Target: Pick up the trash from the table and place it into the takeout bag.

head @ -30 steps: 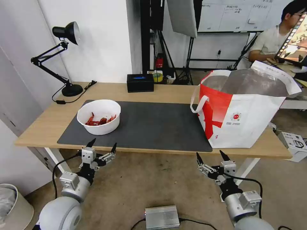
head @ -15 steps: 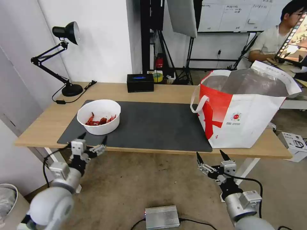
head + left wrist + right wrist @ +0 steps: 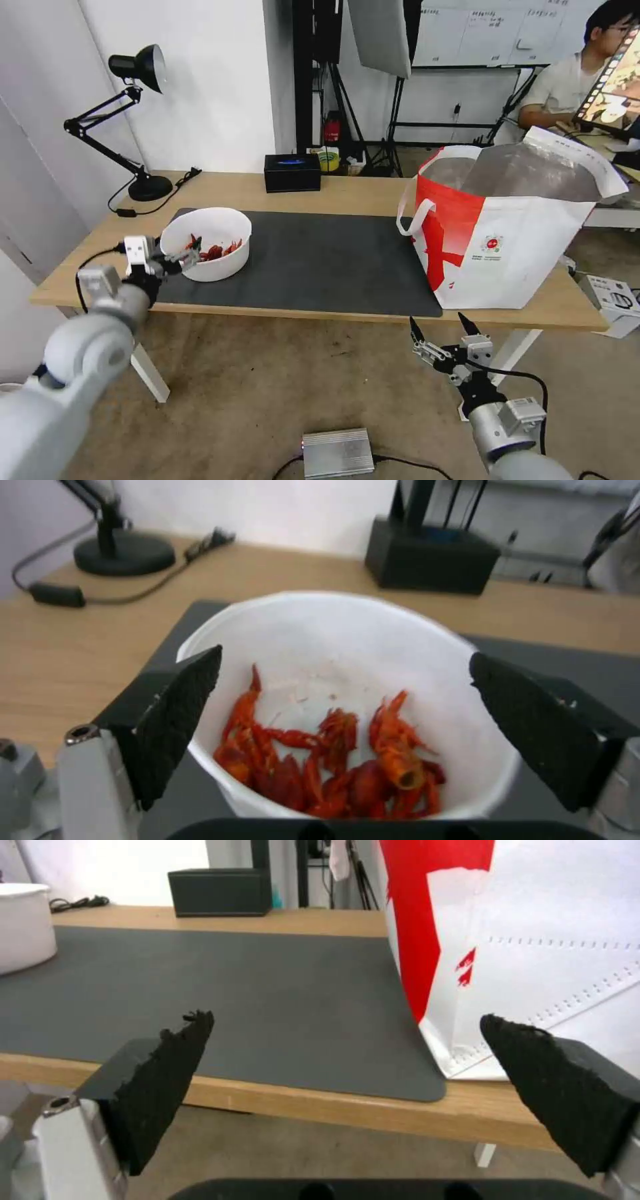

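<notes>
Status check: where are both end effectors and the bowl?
Left end effector open at bowl. Right end effector open, below table edge. Bag path unobstructed.

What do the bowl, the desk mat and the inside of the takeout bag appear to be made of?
The bowl looks like thin white plastic, smooth with a slight sheen, possibly disposable. The mat looks like matte dark grey felt or leatherette: flat and without glare. The takeout bag shows a silvery, reflective foil-like lining; its red-and-white shell looks like a coated woven or paper sheet with stitched seams.
</notes>
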### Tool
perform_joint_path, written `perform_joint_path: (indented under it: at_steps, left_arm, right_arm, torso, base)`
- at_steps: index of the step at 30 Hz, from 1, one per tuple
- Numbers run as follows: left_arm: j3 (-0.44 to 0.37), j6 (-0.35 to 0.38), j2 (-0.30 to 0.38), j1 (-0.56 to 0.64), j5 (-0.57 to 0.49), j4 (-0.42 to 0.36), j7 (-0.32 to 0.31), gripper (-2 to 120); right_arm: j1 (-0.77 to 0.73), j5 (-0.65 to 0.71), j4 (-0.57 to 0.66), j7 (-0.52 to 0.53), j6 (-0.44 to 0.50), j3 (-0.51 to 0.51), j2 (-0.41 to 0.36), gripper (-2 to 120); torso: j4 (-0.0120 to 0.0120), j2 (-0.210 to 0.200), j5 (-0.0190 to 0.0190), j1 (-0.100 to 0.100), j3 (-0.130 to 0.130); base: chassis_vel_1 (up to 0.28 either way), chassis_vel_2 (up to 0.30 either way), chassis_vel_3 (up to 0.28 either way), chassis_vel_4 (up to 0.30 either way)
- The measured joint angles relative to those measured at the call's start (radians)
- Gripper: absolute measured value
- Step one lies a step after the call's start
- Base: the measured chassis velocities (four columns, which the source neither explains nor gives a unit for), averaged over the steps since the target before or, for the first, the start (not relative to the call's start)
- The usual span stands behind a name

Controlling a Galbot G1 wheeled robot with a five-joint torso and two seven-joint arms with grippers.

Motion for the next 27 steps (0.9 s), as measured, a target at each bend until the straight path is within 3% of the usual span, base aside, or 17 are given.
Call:
perform_joint_path:
  at_steps: [8,20,27]
  left_arm:
    - [0.147,0.142,0.047,-0.236,-0.065,0.15,-0.067,100]
    - [0.214,0.264,0.054,-0.349,-0.097,0.276,-0.092,100]
    - [0.231,0.297,0.051,-0.387,-0.138,0.308,-0.103,100]
  right_arm:
    - [0.0,0.0,0.0,0.0,0.0,0.0,0.0,100]
    - [0.0,0.0,0.0,0.0,0.0,0.0,0.0,100]
    - [0.0,0.0,0.0,0.0,0.0,0.0,0.0,100]
  torso:
    - [-0.0002,0.0,0.0002,0.0,0.0]
    - [0.0,0.0,0.0,0.0,0.0]
    - [0.0,0.0,0.0001,0.0,0.0]
  base:
    - [0.0,0.0,0.0,0.0]
    - [0.0,0.0,0.0,0.0]
    - [0.0,0.0,0.0,0.0]
